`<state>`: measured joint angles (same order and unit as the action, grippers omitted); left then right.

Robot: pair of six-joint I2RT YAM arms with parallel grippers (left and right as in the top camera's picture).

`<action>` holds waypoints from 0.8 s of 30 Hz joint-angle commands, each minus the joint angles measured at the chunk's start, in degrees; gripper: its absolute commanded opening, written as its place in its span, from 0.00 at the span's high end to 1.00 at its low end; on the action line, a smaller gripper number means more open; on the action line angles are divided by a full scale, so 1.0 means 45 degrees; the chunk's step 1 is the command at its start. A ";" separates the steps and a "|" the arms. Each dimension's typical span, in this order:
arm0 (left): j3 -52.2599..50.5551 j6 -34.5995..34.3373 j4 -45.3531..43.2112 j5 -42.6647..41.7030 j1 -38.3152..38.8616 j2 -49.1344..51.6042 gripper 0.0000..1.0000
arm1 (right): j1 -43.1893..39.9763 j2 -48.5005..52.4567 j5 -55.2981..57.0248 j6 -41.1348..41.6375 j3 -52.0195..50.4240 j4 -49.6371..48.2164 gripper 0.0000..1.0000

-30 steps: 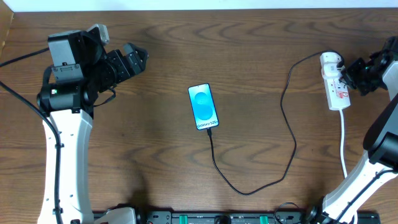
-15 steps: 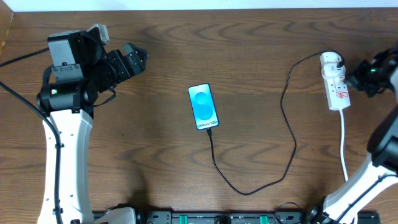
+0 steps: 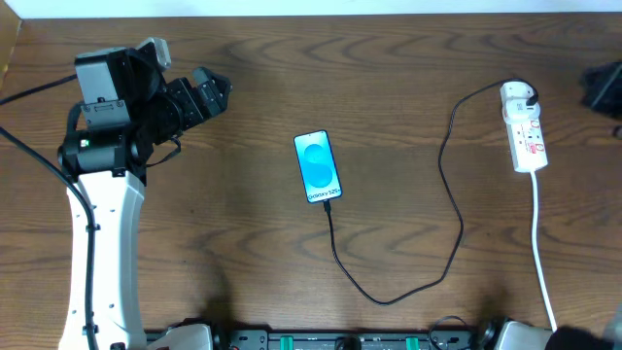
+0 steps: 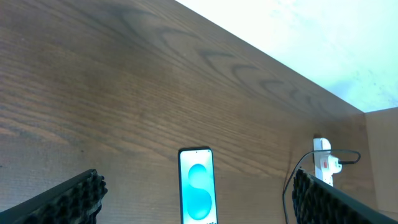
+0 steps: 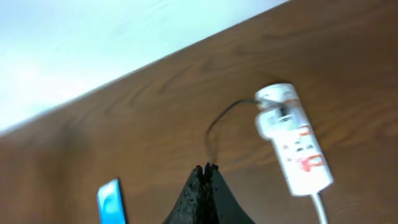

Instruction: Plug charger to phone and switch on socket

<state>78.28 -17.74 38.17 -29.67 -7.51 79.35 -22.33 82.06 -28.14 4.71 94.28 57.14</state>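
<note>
We find the wooden bench (image 3: pixel 243 243) carrying all the task items. The left arm (image 3: pixel 97 224) rises from the near left corner, and the left gripper (image 3: pixel 216 89) hangs over the far left area with its jaws wide apart, holding nothing. The right gripper (image 5: pixel 206 180) is at the right edge, well apart from the socket, with its jaws pressed together on nothing (the overhead view shows it only as a dark blur). The socket (image 3: pixel 523 131) lies lengthwise towards the far right corner, and its white cord (image 3: pixel 537 233) runs to the near edge. We cannot tell the switch position. The phone (image 3: pixel 318 167) lies face up mid-bench with its screen lit. The charger (image 3: pixel 457 209) loops from the socket's far end to the phone's near edge, where its tip meets the phone.
</note>
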 commanded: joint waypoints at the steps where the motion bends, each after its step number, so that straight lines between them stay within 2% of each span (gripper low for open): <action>1: 0.0073 0.0170 0.0000 -0.0073 -0.0044 0.0015 0.02 | 0.1093 -0.0452 0.0466 -0.1812 -0.0049 0.0767 0.93; 4: 0.0073 0.0170 0.0000 -0.0073 -0.0044 0.0015 0.02 | 0.1953 -0.0699 0.1365 -0.2458 -0.0049 0.1651 0.89; 9: 0.0073 0.0170 0.0000 -0.0068 -0.0044 0.0015 0.02 | 0.2992 -0.0748 0.2783 -0.2739 -0.0058 0.2866 0.73; 10: 0.0073 0.0170 0.0000 -0.0068 -0.0044 0.0015 0.02 | 0.3099 -0.0748 0.2968 -0.2735 -0.0058 0.3075 0.67; 11: 0.0073 0.0170 0.0000 -0.0068 -0.0044 0.0015 0.02 | 0.3152 -0.0748 0.3109 -0.2735 -0.0058 0.3274 0.55; 12: 0.0073 0.0170 0.0000 -0.0073 -0.0044 0.0015 0.02 | 0.3152 -0.0748 0.3191 -0.2730 -0.0058 0.3429 0.37; 13: 0.0073 0.0170 0.0000 -0.0073 -0.0044 0.0015 0.02 | 0.3152 -0.0748 0.3181 -0.2725 -0.0058 0.3589 0.01; 24: 0.0073 0.0170 0.0000 -0.0068 -0.0044 0.0015 0.02 | 0.3147 -0.0748 0.3181 -0.2730 -0.0058 0.3881 0.01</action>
<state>78.28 -17.74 38.20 -29.67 -7.51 79.35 -8.60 79.44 -14.44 -6.76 94.11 74.46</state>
